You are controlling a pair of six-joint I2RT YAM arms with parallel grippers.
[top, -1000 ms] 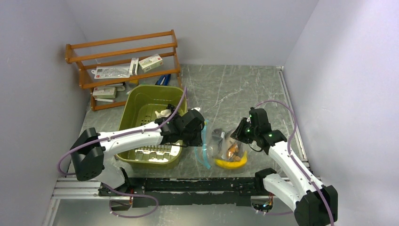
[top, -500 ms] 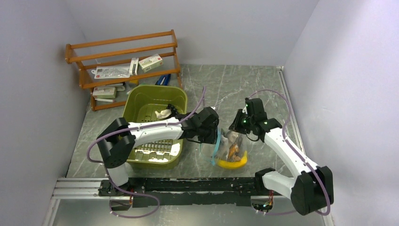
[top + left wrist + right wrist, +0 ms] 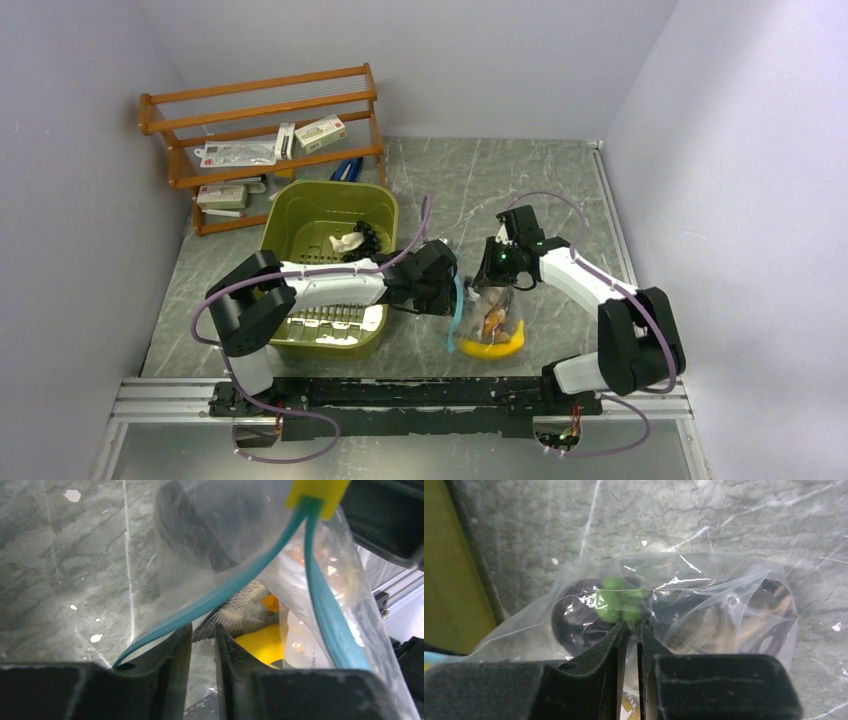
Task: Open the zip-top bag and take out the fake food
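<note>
The zip-top bag (image 3: 492, 308) lies on its side on the table, its teal zip strip (image 3: 457, 312) hanging down its left side. My right gripper (image 3: 488, 276) is over the bag's top, shut on a fold of its clear film (image 3: 704, 595). A dark eggplant with a green cap shows through the plastic. My left gripper (image 3: 450, 290) is at the bag's left side with its jaws a little apart (image 3: 202, 632); loose film lies in the gap. The zip strip (image 3: 225, 587) splits below a yellow slider (image 3: 317, 495). Fake food is inside: banana (image 3: 492, 348), grey fish (image 3: 240, 612), orange bit (image 3: 270, 602).
A green bin (image 3: 300, 222) holding a white piece (image 3: 347, 241) sits beneath the left arm. A wooden rack (image 3: 260, 130) with small boxes and packets stands at the far left. Walls close in both sides; a metal rail (image 3: 400, 395) runs along the near edge.
The left gripper moved right to the bag and opened its jaws off the zip strip. The right gripper swung left over the bag, which still lies on the table.
</note>
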